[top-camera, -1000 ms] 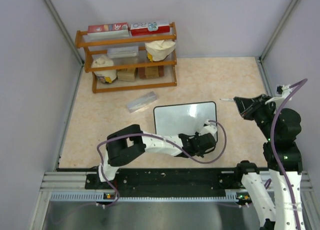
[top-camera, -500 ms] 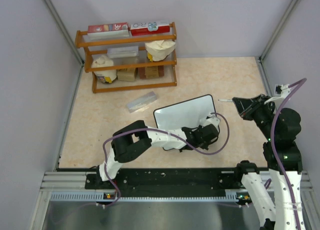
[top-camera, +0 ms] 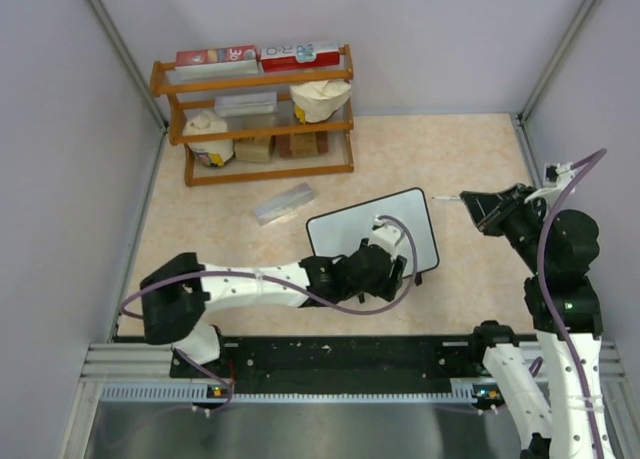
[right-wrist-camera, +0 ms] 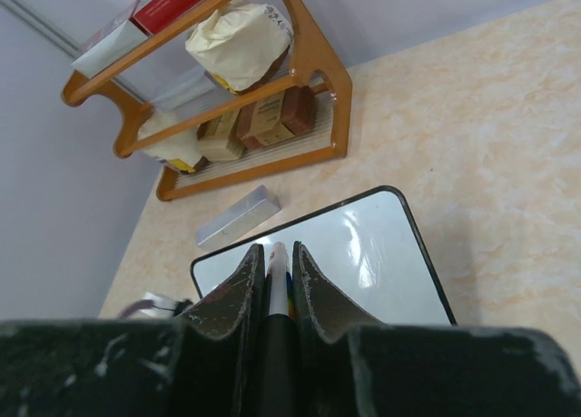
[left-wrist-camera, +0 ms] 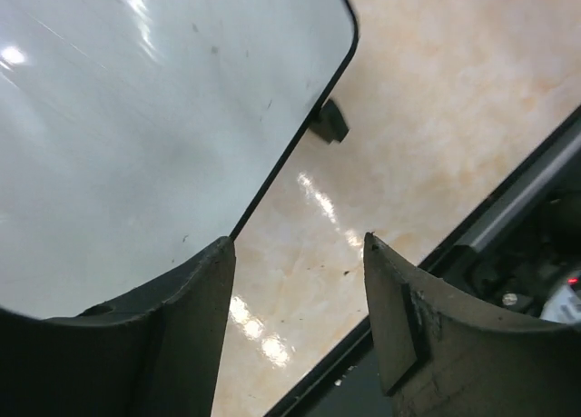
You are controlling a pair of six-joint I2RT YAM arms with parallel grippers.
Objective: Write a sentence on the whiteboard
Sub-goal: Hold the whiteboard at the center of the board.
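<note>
The whiteboard [top-camera: 365,229] lies on the table, turned a little counterclockwise, its face blank white; the sentence is not in view. My left gripper [top-camera: 398,271] hovers at the board's near edge, open, with only tabletop between its fingers. In the left wrist view the gripper [left-wrist-camera: 298,240] has the whiteboard [left-wrist-camera: 136,117] under its left finger, and a black foot [left-wrist-camera: 329,122] juts from the frame. My right gripper [top-camera: 468,201] hangs right of the board, shut on a marker [top-camera: 450,198] whose tip points left. The right wrist view shows that marker [right-wrist-camera: 277,272] clamped between the fingers, above the whiteboard [right-wrist-camera: 363,253].
A wooden rack [top-camera: 255,114] with boxes and bags stands at the back left. A grey box [top-camera: 284,203] lies between the rack and the board. The black base rail [top-camera: 330,354] runs along the near table edge, with grey walls on three sides.
My left gripper has opened and let go of the board's near edge. The board has ended up turned counterclockwise. The left arm's elbow swung far left. The right gripper edged left.
</note>
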